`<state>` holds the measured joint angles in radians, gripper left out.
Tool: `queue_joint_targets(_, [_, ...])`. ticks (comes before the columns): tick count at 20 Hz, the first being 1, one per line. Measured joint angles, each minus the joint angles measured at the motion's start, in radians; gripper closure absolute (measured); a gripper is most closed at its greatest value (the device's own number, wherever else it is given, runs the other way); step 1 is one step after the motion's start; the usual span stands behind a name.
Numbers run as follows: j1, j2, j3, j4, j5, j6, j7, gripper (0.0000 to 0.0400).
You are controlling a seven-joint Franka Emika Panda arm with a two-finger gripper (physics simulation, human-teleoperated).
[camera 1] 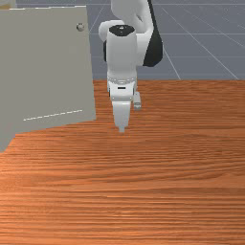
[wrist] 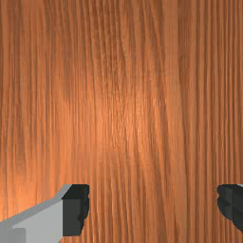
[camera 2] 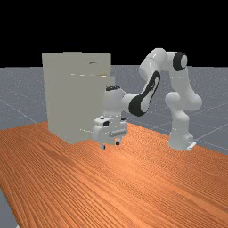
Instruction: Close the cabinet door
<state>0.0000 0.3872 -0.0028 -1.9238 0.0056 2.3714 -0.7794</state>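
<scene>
The cabinet door (camera 1: 48, 67) is a pale grey panel at the front view's left, standing at an angle, with a small round knob (camera 1: 80, 27) near its upper corner. In the far view the tall cabinet (camera 2: 67, 93) stands left of the arm. My gripper (camera 2: 110, 144) points down in front of it, a little above the table. From the front, the hand hangs just right of the door's free edge, apart from it. In the wrist view my gripper (wrist: 153, 206) is open, its fingers wide apart over bare wood.
The orange-brown table (camera 1: 143, 191) lies under the hand and extends toward the front camera. In the far view the arm's base (camera 2: 180, 140) stands at the right, and its forearm reaches left toward the cabinet.
</scene>
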Motion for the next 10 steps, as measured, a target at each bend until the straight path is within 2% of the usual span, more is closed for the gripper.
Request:
queue_joint_targets(1, [0.004, -0.001, -0.010, -0.005, -0.017, -0.012, 0.008, 0.0151])
queue_joint_targets(2, [0.005, -0.002, -0.023, -0.012, -0.027, -0.026, 0.032, 0.0092])
queue_joint_targets(4, [0.000, -0.005, -0.039, -0.018, -0.035, -0.040, 0.055, 0.0034])
queue_joint_targets(5, [-0.003, -0.117, -0.087, -0.123, -0.067, -0.133, 0.200, 0.0176])
queue_joint_targets(6, [0.000, -0.212, -0.124, -0.170, -0.082, -0.225, 0.356, 0.0263])
queue_joint_targets(7, [0.000, -0.272, -0.156, -0.177, -0.085, -0.296, 0.519, 0.0316])
queue_joint_targets(8, [0.002, -0.303, -0.181, -0.175, -0.081, -0.347, 0.691, 0.0349])
queue_joint_targets(10, [-0.001, -0.332, -0.235, -0.157, -0.063, -0.411, 1.021, 0.0381])
